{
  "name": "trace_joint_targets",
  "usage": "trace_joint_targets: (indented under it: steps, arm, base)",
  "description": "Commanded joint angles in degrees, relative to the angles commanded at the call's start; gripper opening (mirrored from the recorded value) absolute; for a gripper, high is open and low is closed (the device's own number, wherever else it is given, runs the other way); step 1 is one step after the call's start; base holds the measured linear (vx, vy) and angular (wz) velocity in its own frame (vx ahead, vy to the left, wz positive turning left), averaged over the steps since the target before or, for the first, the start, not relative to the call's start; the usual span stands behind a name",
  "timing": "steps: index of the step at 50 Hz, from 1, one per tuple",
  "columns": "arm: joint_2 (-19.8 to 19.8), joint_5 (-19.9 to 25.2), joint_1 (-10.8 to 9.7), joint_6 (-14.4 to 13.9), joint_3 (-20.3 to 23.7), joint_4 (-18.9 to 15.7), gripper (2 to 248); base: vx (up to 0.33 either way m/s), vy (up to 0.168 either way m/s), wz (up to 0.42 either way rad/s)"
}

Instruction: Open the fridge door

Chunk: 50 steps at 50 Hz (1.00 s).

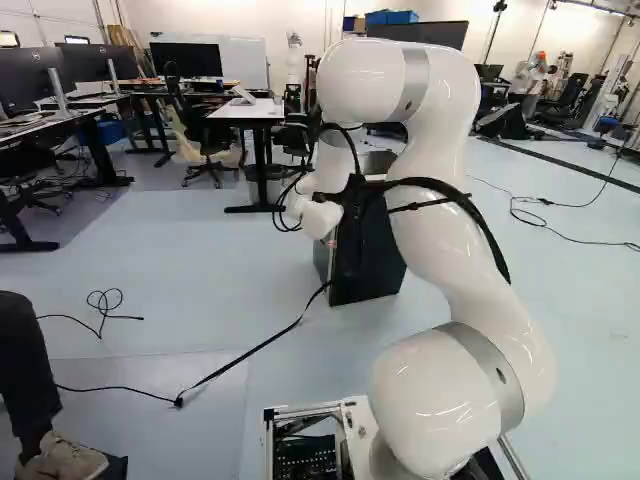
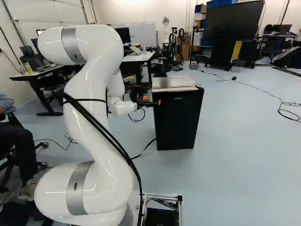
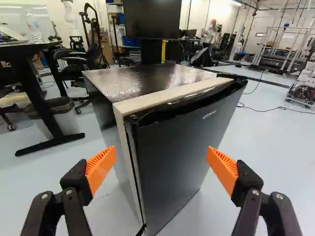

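Observation:
My gripper reaches toward the upper front of the small black fridge in the right base view. In the wrist view the gripper stands open, its orange pads wide apart with nothing gripped. The fridge door lies ahead, seen at an angle between and beyond the fingers. It is shut against the pale body edge, with a dark recessed grip along its top. In the left base view the arm and its cables partly hide the fridge.
Beside the fridge stands a desk with a black leg and foot, an office chair near it. A large screen is behind. A black cable crosses the floor. Another robot stands far back. A person's leg is at the left.

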Motion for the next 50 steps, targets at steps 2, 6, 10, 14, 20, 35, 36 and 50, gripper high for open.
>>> trace_joint_targets:
  steps: [2, 6, 10, 14, 20, 35, 36, 50]
  arm:
    - [-0.06, 0.0, -0.01, 0.0, -0.09, 0.08, 247]
    - [-0.18, 0.0, -0.03, 0.0, -0.28, 0.24, 247]
    - [-0.32, 0.0, -0.05, 0.0, -0.49, 0.4, 247]
    - [-0.47, 0.0, -0.07, 0.0, -0.72, 0.56, 247]
    - [-0.69, 0.0, -0.1, 0.0, -1.07, 0.8, 247]
    - [-1.27, 0.0, -0.18, 0.0, -1.96, 1.4, 247]
    - [-1.31, 0.0, -0.19, 0.0, -2.02, 1.44, 247]
    - [-1.85, 0.0, -0.26, 0.0, -2.86, 2.01, 247]
  base:
    - [0.0, 0.0, 0.0]
    - [0.0, 0.0, 0.0]
    - [0.0, 0.0, 0.0]
    - [0.0, 0.0, 0.0]
    - [0.0, 0.0, 0.0]
    - [0.0, 0.0, 0.0]
    - [0.0, 0.0, 0.0]
    - [0.0, 0.0, 0.0]
